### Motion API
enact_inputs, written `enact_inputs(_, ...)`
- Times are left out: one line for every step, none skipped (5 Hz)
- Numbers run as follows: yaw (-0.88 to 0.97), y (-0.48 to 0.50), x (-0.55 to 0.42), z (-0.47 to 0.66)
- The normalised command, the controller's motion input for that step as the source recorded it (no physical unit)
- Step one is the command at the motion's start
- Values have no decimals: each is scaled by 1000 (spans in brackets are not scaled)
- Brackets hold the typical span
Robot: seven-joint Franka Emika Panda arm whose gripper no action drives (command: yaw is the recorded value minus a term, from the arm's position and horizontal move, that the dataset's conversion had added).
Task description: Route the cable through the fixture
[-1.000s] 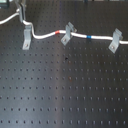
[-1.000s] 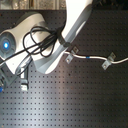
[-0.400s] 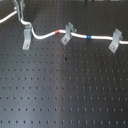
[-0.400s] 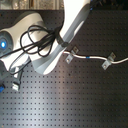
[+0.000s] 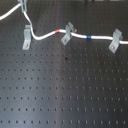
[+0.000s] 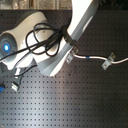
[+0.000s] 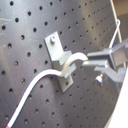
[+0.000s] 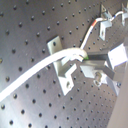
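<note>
Gripper carries cable to the forked clip

In the first wrist view, the gripper [image 7: 89, 62] pinches the cable [image 7: 37, 82] between narrow jaws, just beside the fixture [image 7: 59, 60]; the cord arches over the fork's top, apparently not yet seated, its length running away across the perforated board [image 7: 25, 30]. The coming move looks like a short press down into the fork. Farther off in the second wrist view, the cord runs on through a slanted clip [image 8: 103, 25].

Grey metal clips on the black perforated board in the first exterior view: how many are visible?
3. One grey metal clip at the first exterior view's left, one near the middle, one at its right. More may lie outside the frame.
</note>
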Motion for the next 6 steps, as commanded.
enact_inputs(626,-64,16,141)
enact_inputs(291,226,-104,77)
enact_inputs(403,335,-30,505)
enact_inputs(334,30,10,467)
enact_inputs(237,-37,-1,351)
enact_inputs(160,145,-147,97)
